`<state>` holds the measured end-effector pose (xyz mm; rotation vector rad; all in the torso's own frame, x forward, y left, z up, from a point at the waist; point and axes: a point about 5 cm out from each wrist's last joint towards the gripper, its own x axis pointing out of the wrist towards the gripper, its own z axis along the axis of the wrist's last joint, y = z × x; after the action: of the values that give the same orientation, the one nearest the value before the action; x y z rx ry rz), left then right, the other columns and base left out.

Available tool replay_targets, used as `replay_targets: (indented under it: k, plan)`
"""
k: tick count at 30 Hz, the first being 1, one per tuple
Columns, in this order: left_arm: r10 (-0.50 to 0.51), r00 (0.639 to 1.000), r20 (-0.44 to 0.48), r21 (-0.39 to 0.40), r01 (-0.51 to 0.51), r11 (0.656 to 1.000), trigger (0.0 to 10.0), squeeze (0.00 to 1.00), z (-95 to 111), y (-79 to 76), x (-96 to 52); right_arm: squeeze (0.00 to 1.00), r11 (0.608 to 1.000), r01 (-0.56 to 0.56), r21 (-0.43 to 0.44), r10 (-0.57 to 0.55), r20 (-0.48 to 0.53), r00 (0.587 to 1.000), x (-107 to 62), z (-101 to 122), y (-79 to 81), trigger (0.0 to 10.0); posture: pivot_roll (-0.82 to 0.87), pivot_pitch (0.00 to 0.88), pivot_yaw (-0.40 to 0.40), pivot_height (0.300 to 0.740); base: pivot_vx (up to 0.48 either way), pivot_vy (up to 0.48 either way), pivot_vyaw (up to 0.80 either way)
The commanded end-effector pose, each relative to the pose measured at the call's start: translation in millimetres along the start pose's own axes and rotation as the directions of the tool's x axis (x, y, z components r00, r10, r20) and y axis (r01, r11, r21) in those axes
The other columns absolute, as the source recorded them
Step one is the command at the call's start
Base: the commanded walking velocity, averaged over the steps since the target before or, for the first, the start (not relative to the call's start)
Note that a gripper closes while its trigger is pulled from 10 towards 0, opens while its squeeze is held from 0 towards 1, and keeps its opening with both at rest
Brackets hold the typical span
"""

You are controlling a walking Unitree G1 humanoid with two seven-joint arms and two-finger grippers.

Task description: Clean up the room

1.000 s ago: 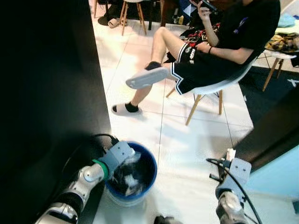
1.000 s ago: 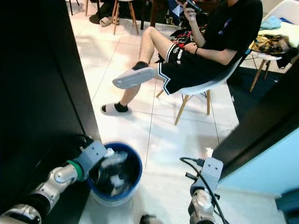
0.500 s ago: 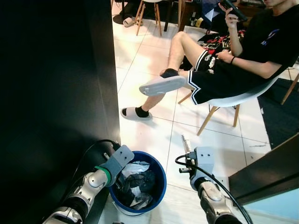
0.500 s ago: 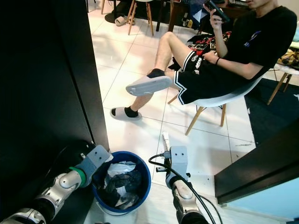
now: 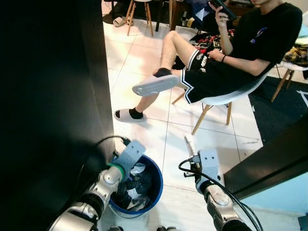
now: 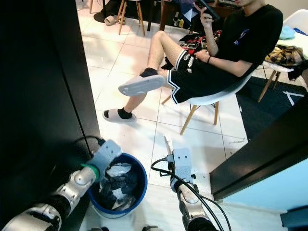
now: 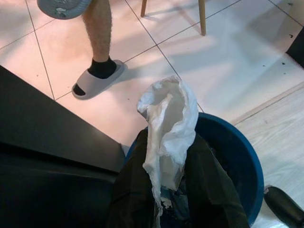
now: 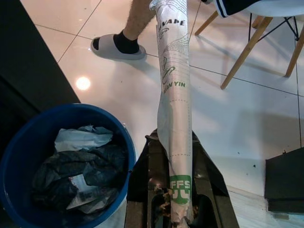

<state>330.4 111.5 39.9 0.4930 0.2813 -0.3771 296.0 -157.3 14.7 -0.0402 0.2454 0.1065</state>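
We see a blue bin [image 8: 28, 142], white crumpled tissue [image 7: 166, 128], a white paper tube [image 8: 175, 118] with green lettering, probably a wrapper, and grey slides [image 5: 155, 84].

Bright glare on the white floor tiles [image 5: 144, 57]; left side in deep shadow.

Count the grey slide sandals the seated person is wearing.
2: one slide sandal on the raised, crossed foot; the other sandal flat on the white tile floor, near the black cabinet.

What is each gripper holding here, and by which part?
Left gripper: crumpled white paper, by its lower end. Right gripper: long printed wrapper, by its bottom end.
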Motion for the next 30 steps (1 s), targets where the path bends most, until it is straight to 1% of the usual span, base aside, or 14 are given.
replay_targets:
  k: [1,4,5,6,8,11,16,17,18,20,25,26,27,30]
  plan:
    - [-0.02,0.999,-0.027,0.003,0.02,1.0,10.0,1.0,-8,-6.8,-2.5,0.0,1.0,0.01,0.007,-0.01,-0.009,1.0,-3.9,-5,-2.9,10.0,-0.01,0.156,-0.041,0.719,0.0,0.0,0.0]
    - [-0.02,0.999,-0.027,0.003,0.02,1.0,10.0,1.0,-8,-6.8,-2.5,0.0,1.0,0.01,0.007,-0.01,-0.009,1.0,-3.9,-5,-2.9,10.0,-0.01,0.156,-0.041,0.719,0.0,0.0,0.0]
    - [0.052,0.998,-0.044,0.047,-0.05,0.998,10.0,0.0,-13,6.6,-4.8,0.0,0.998,-0.058,0.017,0.058,0.02,0.998,1.9,4,8.1,10.0,0.04,0.2,-0.055,0.719,0.0,0.0,0.0]
    - [0.052,0.998,-0.044,0.047,-0.05,0.998,10.0,0.0,-13,6.6,-4.8,0.0,0.998,-0.058,0.017,0.058,0.02,0.998,1.9,4,8.1,10.0,0.04,0.2,-0.055,0.719,0.0,0.0,0.0]
    - [0.095,0.994,-0.056,0.048,-0.092,0.995,10.0,0.0,-28,15.3,-13.7,0.0,0.987,-0.162,0.015,0.162,0.046,0.986,13.7,21,26.5,10.0,0.07,0.206,-0.059,0.719,0.0,0.0,0.0]
    - [0.112,0.992,-0.051,0.036,-0.11,0.993,10.0,0.0,-35,17.7,-19.8,0.0,0.977,-0.214,0.006,0.213,0.05,0.976,20.0,30,36.6,10.0,0.1,0.216,-0.066,0.719,0.0,0.0,0.0]
    - [0.118,0.992,-0.045,0.025,-0.117,0.993,10.0,0.0,-39,18.6,-22.5,0.0,0.972,-0.233,-0.003,0.233,0.05,0.971,22.2,33,41.0,10.0,0.1,0.216,-0.066,0.719,0.0,0.0,0.0]
    - [0.155,0.987,-0.04,0.032,-0.153,0.988,10.0,1.0,-41,21.6,-24.7,0.0,0.964,-0.267,-0.018,0.267,0.058,0.962,26.2,41,49.6,10.0,0.13,0.229,-0.084,0.719,0.0,0.0,0.0]
    - [0.155,0.987,-0.04,0.032,-0.153,0.988,10.0,1.0,-41,21.6,-24.7,0.0,0.964,-0.267,-0.018,0.267,0.058,0.962,26.2,41,49.6,10.0,0.13,0.229,-0.084,0.719,0.0,0.0,0.0]
    - [0.225,0.974,-0.014,0.031,-0.225,0.974,10.0,1.0,-36,29.0,-23.5,0.0,0.949,-0.314,-0.035,0.316,0.076,0.946,31.4,53,62.4,10.0,0.12,0.236,-0.089,0.719,0.0,0.0,0.0]
    - [0.308,0.951,0.04,0.026,-0.309,0.951,10.0,1.0,-15,43.1,-15.8,0.0,0.941,-0.336,-0.031,0.338,0.086,0.937,32.3,57,67.1,10.0,0.13,0.24,-0.087,0.719,0.0,0.0,0.0]
    - [0.331,0.941,0.067,0.038,-0.333,0.942,10.0,0.75,-10,48.1,-15.2,0.0,0.939,-0.344,-0.026,0.345,0.081,0.935,31.8,56,67.6,10.0,0.14,0.24,-0.082,0.719,0.0,0.0,0.0]
    - [0.358,0.929,0.093,0.034,-0.362,0.932,10.0,0.0,-6,54.2,-17.0,0.0,0.935,-0.354,-0.025,0.355,0.067,0.933,31.0,53,68.8,10.0,0.15,0.242,-0.077,0.719,0.0,0.0,0.0]
    - [0.373,0.921,0.109,0.03,-0.378,0.925,10.0,0.0,-5,57.7,-19.1,0.0,0.932,-0.361,-0.025,0.362,0.056,0.93,30.5,51,69.6,10.0,0.15,0.242,-0.077,0.719,0.0,0.0,0.0]
